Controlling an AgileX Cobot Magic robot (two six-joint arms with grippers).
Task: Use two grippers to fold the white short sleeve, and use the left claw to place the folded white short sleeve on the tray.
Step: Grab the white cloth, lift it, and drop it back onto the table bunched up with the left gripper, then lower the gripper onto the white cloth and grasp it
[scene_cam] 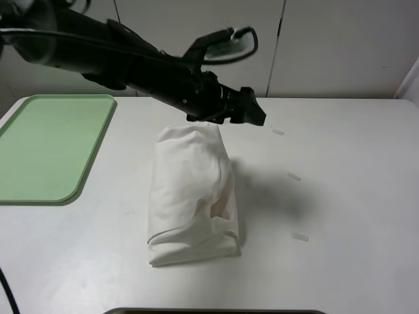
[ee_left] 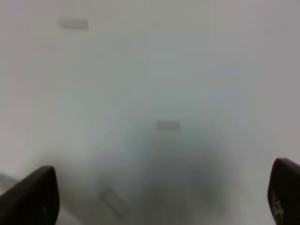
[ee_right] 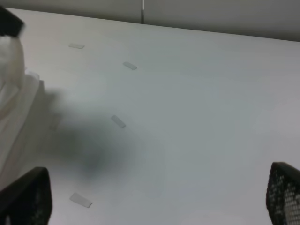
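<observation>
The white short sleeve (scene_cam: 193, 196) lies folded into a thick, wrinkled bundle at the middle of the table. My left claw (scene_cam: 252, 114) reaches in from the upper left and hovers above the table just past the bundle's far right corner. In the left wrist view its jaws (ee_left: 161, 197) stand wide apart with only bare table between them. The pale green tray (scene_cam: 49, 147) sits empty at the table's left edge. My right gripper (ee_right: 159, 197) is outside the high view; its wrist view shows it open and empty, with the bundle (ee_right: 11, 89) off to one side.
Small white tape strips (scene_cam: 293, 176) lie on the table right of the shirt. A dark edge (scene_cam: 216, 311) runs along the table's front. White wall panels stand behind the table.
</observation>
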